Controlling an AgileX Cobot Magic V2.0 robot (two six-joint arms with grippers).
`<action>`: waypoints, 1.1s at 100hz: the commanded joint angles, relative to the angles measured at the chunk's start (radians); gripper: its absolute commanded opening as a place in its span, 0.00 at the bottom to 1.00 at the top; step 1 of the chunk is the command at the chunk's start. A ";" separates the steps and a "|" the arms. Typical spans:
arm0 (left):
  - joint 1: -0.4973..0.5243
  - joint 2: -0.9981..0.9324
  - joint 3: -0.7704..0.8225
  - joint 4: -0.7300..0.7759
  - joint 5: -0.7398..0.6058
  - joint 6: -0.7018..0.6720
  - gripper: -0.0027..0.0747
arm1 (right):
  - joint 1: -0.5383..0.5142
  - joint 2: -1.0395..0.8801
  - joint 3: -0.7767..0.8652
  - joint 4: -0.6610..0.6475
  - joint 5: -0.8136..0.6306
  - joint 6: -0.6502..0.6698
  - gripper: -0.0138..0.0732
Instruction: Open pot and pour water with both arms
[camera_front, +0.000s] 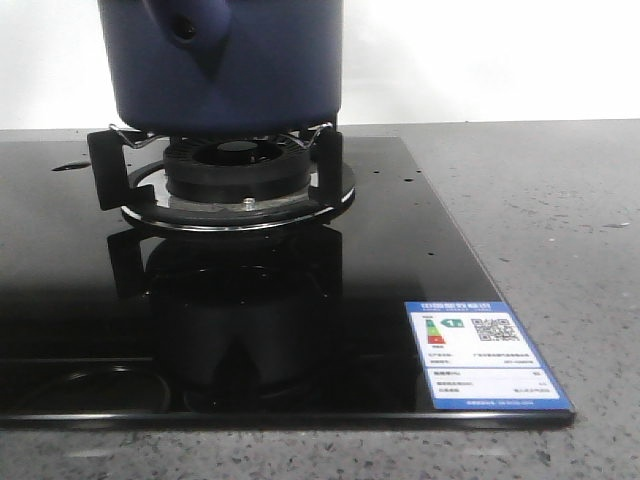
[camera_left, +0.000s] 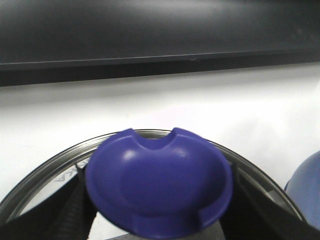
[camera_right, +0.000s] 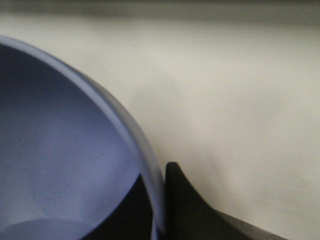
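The dark navy pot (camera_front: 240, 70) stands on the burner grate (camera_front: 235, 175) at the back of the front view. Its stubby spout hole (camera_front: 185, 27) faces forward and its top is out of frame. No gripper shows in the front view. In the left wrist view my left gripper (camera_left: 160, 212) is shut on the blue knob (camera_left: 157, 182) of a glass lid with a steel rim (camera_left: 45, 172), over a white surface. In the right wrist view my right gripper (camera_right: 159, 210) is shut on the rim of the periwinkle bowl (camera_right: 55, 150), one finger inside and one finger (camera_right: 187, 210) outside.
The black glass stove top (camera_front: 420, 220) carries a blue and white label (camera_front: 485, 355) at its front right corner, on a grey speckled counter (camera_front: 560, 200). The periwinkle bowl (camera_left: 306, 190) also shows beside the lid in the left wrist view. A dark band (camera_left: 150, 35) runs behind the white surface.
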 joint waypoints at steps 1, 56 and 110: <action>0.002 -0.036 -0.040 -0.060 -0.008 -0.010 0.45 | 0.010 -0.070 0.003 -0.017 -0.174 -0.005 0.11; 0.002 -0.036 -0.040 -0.060 -0.004 -0.010 0.45 | 0.070 -0.102 0.124 -0.078 -0.526 -0.005 0.11; 0.002 -0.036 -0.040 -0.060 -0.004 -0.010 0.45 | 0.070 -0.102 0.124 -0.105 -0.635 -0.003 0.11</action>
